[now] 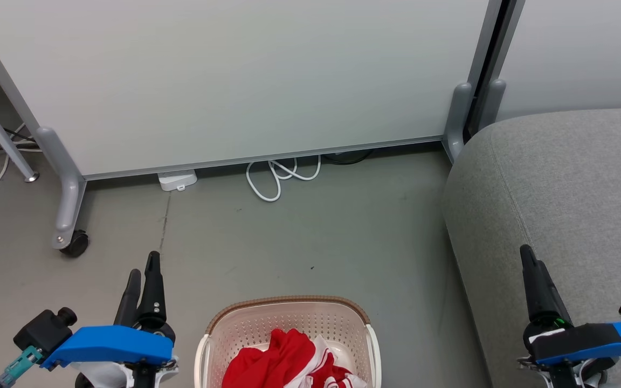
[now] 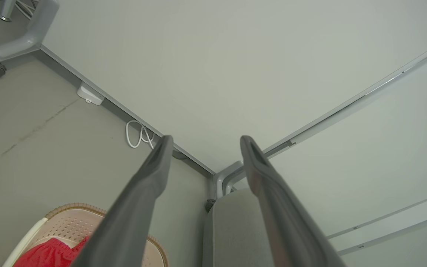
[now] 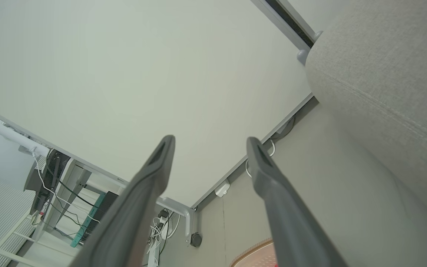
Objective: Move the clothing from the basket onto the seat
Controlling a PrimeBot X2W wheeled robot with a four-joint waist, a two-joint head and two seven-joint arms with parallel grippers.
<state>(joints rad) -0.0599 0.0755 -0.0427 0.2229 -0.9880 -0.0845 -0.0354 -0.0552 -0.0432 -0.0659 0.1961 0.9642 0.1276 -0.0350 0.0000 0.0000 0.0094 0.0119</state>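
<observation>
Clothing first: the soft red fabric garments with white stripes (image 1: 283,358) lie heaped inside the cream perforated plastic basket with the brown woven-look rim (image 1: 289,298), at the bottom middle of the head view, and nothing has hold of them. Start from your left gripper (image 1: 144,264): its two long dark fingers stand wide apart with nothing between them, and they point forward toward the pale partition panel (image 1: 235,81), not down. From those tips the heap lies to the right and back toward the robot's body, lower than the fingers; in the left wrist view the red fabric and the basket rim sit at the bottom corner beside the base of one finger. Your right gripper (image 1: 531,269) is spread just as wide and just as empty, near the rounded edge of the large grey woven-fabric seat (image 1: 574,183), with the basket well off to its left. I judge the left arm the nearer, since the basket's wall is just beside it while a stretch of grey floor (image 1: 407,258) parts the basket from the right one. The heap is crumpled, so I cannot give you a clear long axis. Expect to tip the left wrist down and swing inward before closing
</observation>
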